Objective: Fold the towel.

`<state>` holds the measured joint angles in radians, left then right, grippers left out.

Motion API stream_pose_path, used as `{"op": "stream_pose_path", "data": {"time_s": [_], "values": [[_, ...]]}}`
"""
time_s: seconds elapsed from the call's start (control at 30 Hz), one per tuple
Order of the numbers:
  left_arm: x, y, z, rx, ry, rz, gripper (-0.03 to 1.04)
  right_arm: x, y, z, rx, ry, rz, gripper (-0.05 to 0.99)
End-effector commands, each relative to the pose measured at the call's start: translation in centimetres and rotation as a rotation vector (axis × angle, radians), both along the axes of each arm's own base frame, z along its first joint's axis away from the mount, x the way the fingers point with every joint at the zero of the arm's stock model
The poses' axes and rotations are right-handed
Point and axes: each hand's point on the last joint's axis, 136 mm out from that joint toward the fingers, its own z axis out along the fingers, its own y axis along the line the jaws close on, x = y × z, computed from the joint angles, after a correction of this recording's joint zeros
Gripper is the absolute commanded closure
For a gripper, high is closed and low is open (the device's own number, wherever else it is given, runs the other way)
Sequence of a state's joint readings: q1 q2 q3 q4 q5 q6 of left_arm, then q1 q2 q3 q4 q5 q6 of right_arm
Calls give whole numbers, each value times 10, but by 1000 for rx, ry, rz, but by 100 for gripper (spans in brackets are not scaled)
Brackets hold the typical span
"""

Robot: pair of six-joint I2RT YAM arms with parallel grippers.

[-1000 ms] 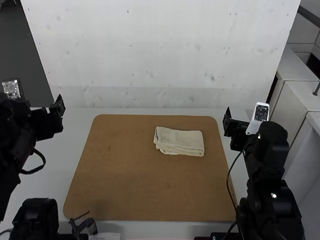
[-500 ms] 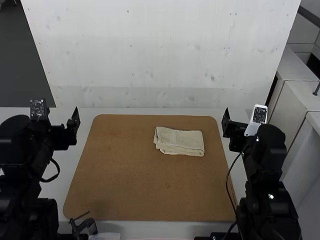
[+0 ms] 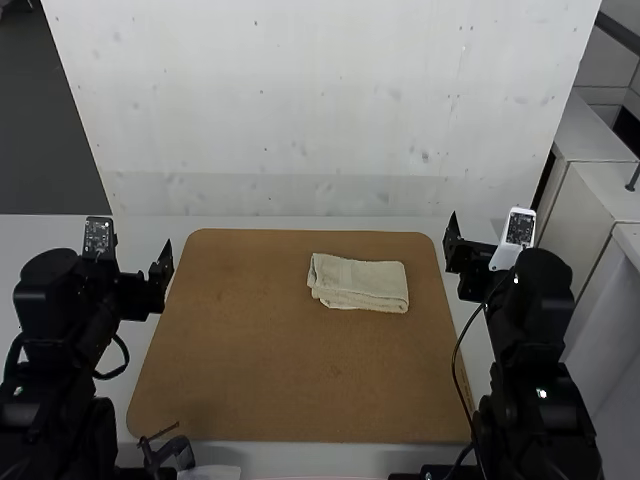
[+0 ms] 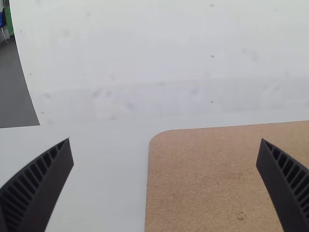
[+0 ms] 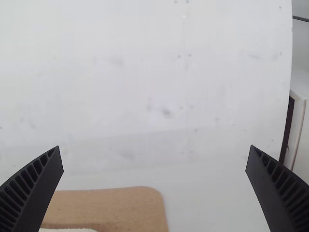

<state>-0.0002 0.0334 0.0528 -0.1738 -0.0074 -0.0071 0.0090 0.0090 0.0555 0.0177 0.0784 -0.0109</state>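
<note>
The cream towel (image 3: 359,284) lies as a small folded rectangle, its layers stacked along the near edge, right of centre on the board's far half. My left gripper (image 3: 142,290) is over the board's left edge, well to the left of the towel. To the towel's right, my right gripper (image 3: 470,264) is beside the board's far right corner. In the left wrist view, my left gripper (image 4: 165,139) is open with nothing between its fingers. My right gripper (image 5: 155,146) is likewise open and holds nothing; a sliver of the towel (image 5: 67,230) appears in that wrist view.
A brown board (image 3: 250,370) with rounded corners covers much of the white table (image 3: 150,232). Behind it stands a white panel (image 3: 330,110). A small dark clamp-like object (image 3: 168,452) sits at the near left edge. White cabinets (image 3: 592,215) stand at the right.
My left arm has moved right, bringing its gripper from outside the board to the board's left edge. My right arm has barely shifted, and the towel has not moved.
</note>
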Motion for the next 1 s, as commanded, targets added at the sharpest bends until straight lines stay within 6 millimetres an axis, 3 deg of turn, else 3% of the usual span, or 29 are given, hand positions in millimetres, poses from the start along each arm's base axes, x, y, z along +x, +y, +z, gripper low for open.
{"op": "stream_pose_path", "data": {"time_s": [0.0,0.1,0.97], "values": [[0,-1,8,13,-25,-9,3,1,6,-8,17,22,30,-3],[0,-1,8,13,-25,-8,3,0,11,-17,17,65,50,-3],[0,-1,9,13,-28,-8,3,0,10,-17,17,67,47,-3]]}}
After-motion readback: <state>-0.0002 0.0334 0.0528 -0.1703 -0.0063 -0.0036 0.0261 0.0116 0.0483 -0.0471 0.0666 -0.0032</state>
